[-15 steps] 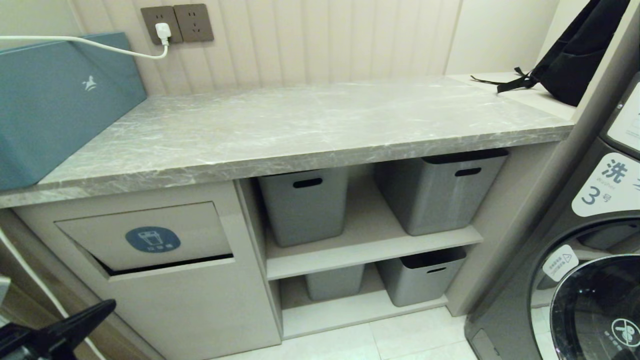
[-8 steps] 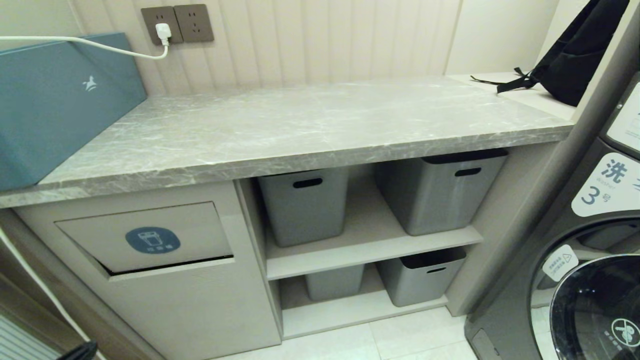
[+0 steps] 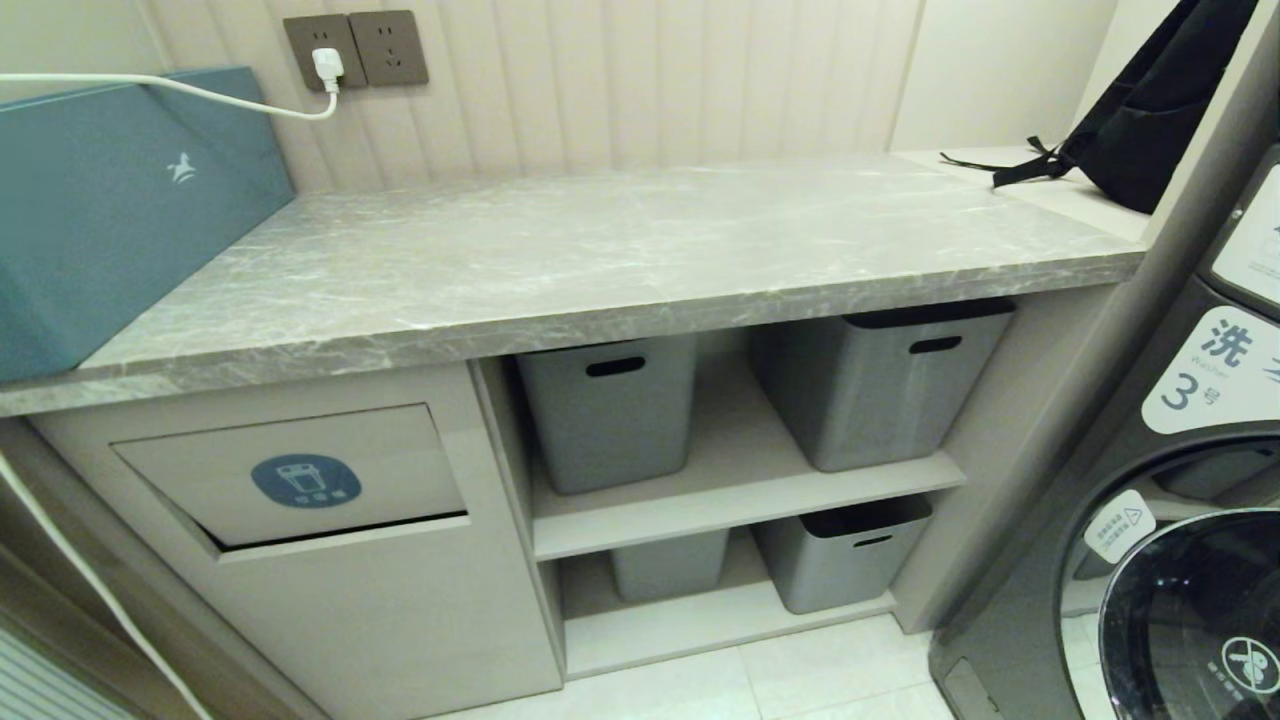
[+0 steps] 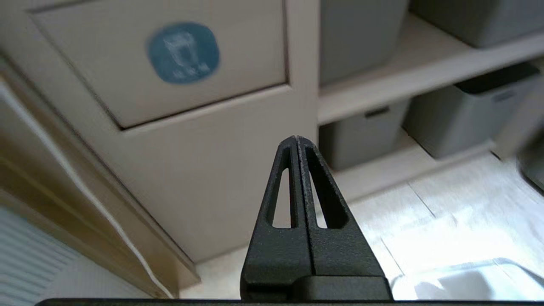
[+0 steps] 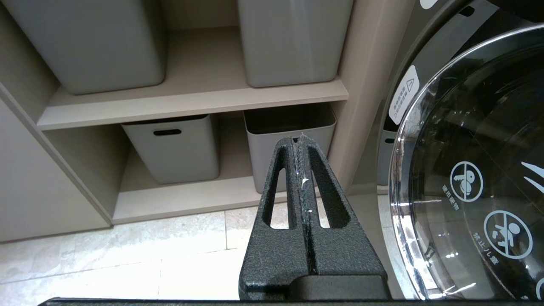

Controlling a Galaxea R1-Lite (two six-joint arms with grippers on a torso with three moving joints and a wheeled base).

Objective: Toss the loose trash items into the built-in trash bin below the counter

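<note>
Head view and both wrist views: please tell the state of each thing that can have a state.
Bin flap: almost shut, dark gap along its lower edge.
Counter: no trash on it.
Plug: in the socket.
Left gripper: shut, empty.
Right gripper: shut, empty.
Washer door: shut.

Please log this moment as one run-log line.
counter: no loose trash seen | bin flap: slightly ajar | left gripper: shut, empty, below flap | right gripper: shut, empty, parked
</note>
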